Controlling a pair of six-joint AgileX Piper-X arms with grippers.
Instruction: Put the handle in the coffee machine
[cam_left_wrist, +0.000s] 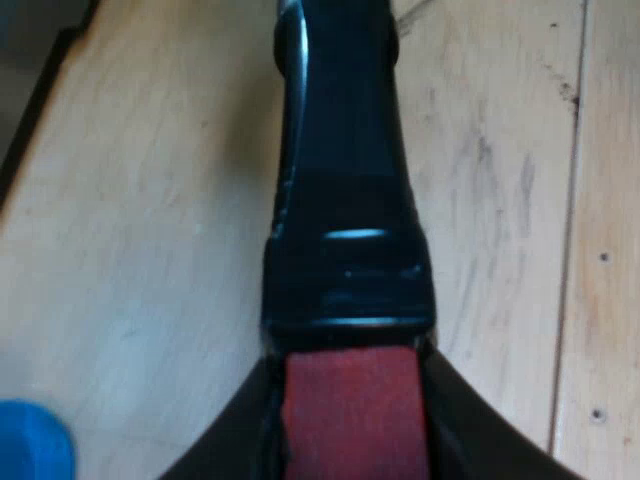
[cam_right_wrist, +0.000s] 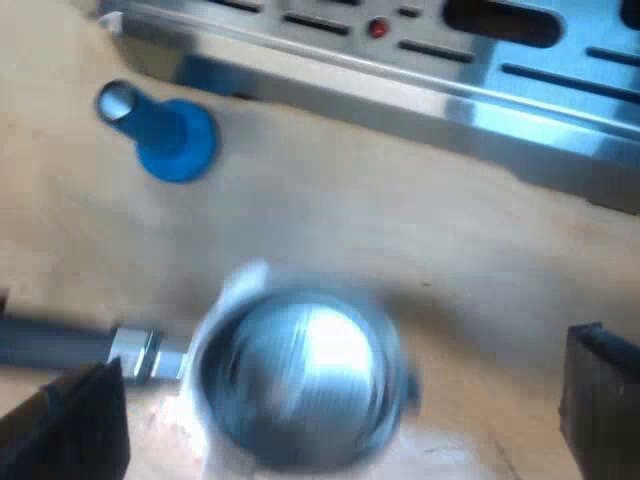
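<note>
We see a pale wooden tabletop (cam_left_wrist: 500, 200) of planks, with seams and dark specks, softly lit.

Bare wood (cam_right_wrist: 380, 225) between holder (cam_right_wrist: 300, 385) basket and machine (cam_right_wrist: 480, 90); blue tamper (cam_right_wrist: 172, 140) stands near machine front.

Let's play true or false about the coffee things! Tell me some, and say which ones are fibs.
1. The tamper is blue. True.
2. The metal holder is locked into the machine. False: it is out over the wooden table.
3. The left gripper is shut on the handle at its red end. True.
4. The right gripper holds the tamper. False: it is open, one finger on each side of the metal holder's cup. The tamper stands apart, nearer the machine.
</note>
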